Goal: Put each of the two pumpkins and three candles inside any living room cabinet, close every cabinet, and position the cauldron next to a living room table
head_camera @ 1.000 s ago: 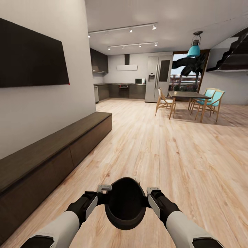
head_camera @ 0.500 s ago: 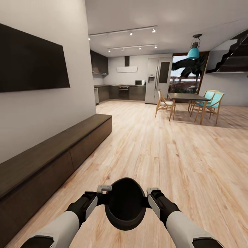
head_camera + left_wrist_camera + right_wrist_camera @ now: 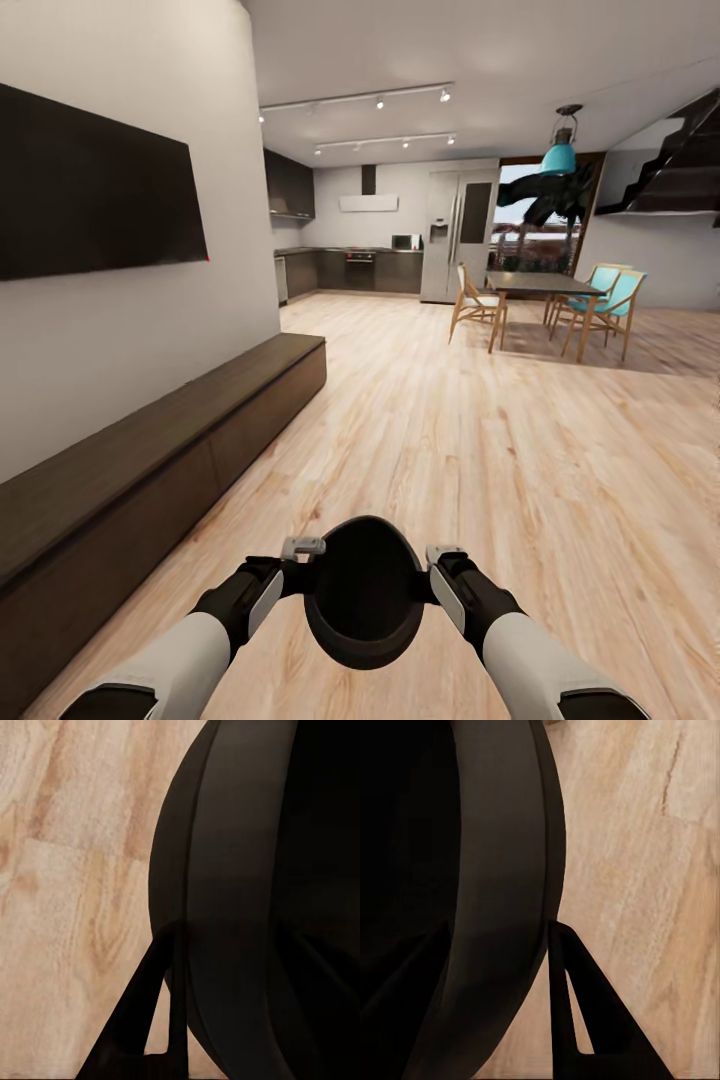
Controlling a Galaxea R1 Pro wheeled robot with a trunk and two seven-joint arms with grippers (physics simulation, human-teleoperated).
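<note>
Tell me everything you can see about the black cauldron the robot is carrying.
The round-bellied matte black cauldron is held off the light wooden floor in front of the robot, between the left gripper and the right gripper, one on each side at its rim. Its dark opening faces up toward the head camera, and nothing can be made out inside. The wrist views show a smooth curved wall with a raised band below the rim, with dark jaws set against it. The feet cannot be made out.

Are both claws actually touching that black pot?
Touching. In the head view the left claw and right claw press against opposite sides of the cauldron, held above the floor.
</note>
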